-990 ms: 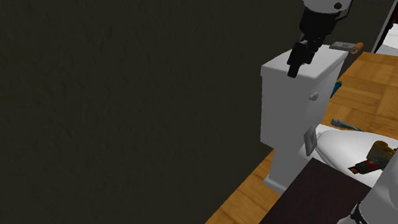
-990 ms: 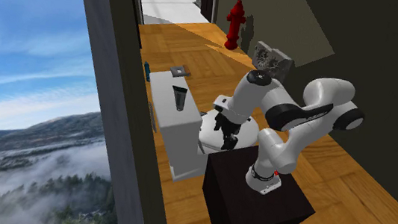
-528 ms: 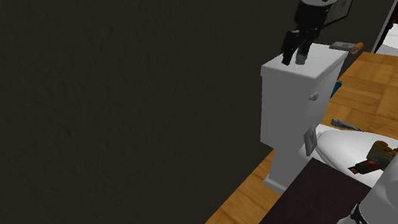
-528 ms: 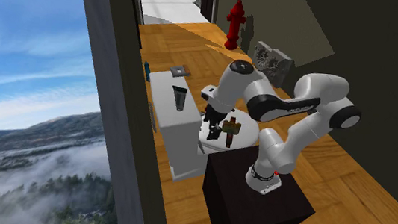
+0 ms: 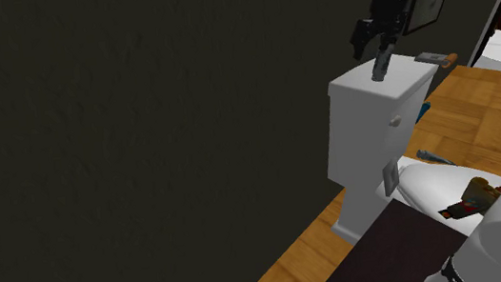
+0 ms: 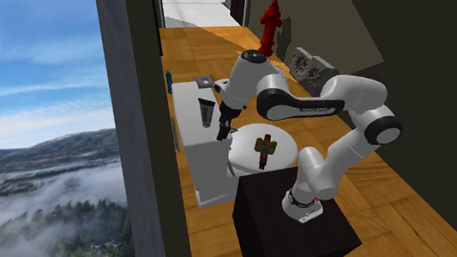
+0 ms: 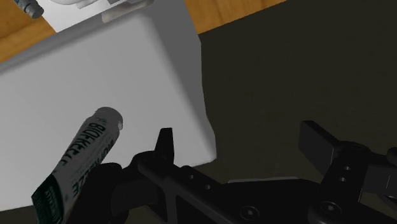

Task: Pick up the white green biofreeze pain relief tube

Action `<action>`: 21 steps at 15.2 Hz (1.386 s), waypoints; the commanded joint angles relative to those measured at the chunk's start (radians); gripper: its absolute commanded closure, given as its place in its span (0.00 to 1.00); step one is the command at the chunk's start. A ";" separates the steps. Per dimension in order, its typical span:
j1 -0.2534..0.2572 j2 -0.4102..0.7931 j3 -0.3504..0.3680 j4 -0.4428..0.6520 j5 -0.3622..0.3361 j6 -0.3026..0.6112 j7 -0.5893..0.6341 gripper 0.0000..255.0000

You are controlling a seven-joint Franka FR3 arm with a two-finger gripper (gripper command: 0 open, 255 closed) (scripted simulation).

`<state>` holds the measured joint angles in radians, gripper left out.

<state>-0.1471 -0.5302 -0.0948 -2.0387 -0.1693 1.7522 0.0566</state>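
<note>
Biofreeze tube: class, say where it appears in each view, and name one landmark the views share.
Shoulder view: upper right, the tube on top of the white toilet tank.
Second exterior view: left of centre, the tube standing upright on that tank's top.
Wrist view: the tube on the tank's top, beside the open tool, outside its fingers.
Shared landmark: the white toilet tank.

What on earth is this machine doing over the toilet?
A white robot arm is after the white and green tube, which stands upright on the toilet tank's lid. Its black end effector hovers at the lid's edge with its fingers open. The tube sits beside one finger, not between them, so nothing is gripped yet.
</note>
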 commanded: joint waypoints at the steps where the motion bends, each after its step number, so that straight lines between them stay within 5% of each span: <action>1: -0.020 0.048 -0.026 0.050 -0.002 0.012 0.007 0.00; 13: -0.120 0.327 -0.188 0.377 0.050 0.036 0.031 0.00; 21: -0.125 0.299 -0.191 0.246 0.040 0.142 0.045 0.00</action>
<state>-0.2718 -0.2248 -0.2856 -1.7661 -0.1271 1.8720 0.0993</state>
